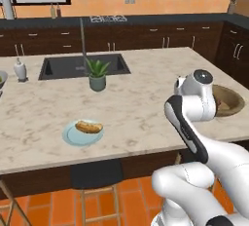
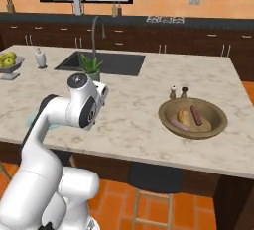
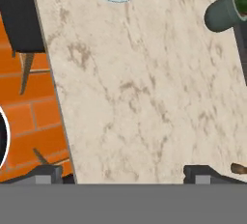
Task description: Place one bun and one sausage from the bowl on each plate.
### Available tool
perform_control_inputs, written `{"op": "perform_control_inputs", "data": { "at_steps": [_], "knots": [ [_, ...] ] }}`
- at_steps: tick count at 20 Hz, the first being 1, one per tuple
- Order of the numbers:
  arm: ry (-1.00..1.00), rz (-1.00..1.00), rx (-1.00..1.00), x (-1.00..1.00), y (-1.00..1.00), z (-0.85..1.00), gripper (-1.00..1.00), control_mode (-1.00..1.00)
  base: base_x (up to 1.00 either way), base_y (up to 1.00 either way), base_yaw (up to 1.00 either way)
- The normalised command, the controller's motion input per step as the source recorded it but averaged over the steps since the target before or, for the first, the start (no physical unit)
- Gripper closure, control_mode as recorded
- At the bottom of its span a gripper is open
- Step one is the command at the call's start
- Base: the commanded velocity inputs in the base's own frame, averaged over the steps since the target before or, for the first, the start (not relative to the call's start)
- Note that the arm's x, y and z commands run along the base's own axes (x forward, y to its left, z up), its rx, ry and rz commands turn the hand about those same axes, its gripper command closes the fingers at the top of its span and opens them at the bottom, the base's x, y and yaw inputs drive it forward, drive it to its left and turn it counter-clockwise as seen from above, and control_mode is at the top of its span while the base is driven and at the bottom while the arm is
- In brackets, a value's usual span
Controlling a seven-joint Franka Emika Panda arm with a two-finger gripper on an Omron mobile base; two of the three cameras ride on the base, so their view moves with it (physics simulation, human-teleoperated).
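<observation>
On the marble worktop (image 1: 141, 108), the pale light-blue plate (image 1: 73, 136) sits near the front edge and carries 1 bun (image 1: 89, 127). Off to the right, well apart from it, the wooden bowl (image 2: 216, 123) holds another bun (image 2: 184, 116) with 2 sausages (image 2: 196, 115) lying beside it. Just behind the bowl stand 2 small shakers (image 2: 178, 92). A potted plant (image 1: 97, 74) stands in front of the sink (image 1: 63, 66). Seen from the hand camera, the fingers (image 3: 123, 172) are spread wide and released, grasping nothing, above bare worktop between the plate and the bowl.
</observation>
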Motion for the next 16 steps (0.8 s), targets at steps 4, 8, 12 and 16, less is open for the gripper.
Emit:
{"op": "perform_control_inputs", "data": {
  "at_steps": [4, 8, 12, 16],
  "knots": [
    [0.0, 0.0, 0.0, 0.0, 0.0, 0.0, -1.0, 1.0, 0.03, -1.0, -0.04],
    [0.0, 0.0, 0.0, 0.0, 0.0, 0.0, -1.0, 1.0, 0.16, -0.95, -0.01],
    [0.0, 0.0, 0.0, 0.0, 0.0, 0.0, -1.0, 1.0, 0.16, -0.92, 0.0],
    [0.03, -0.06, -0.04, 0.55, 0.18, 0.01, -1.0, -1.0, 0.06, -0.15, 0.0]
  ]
}}
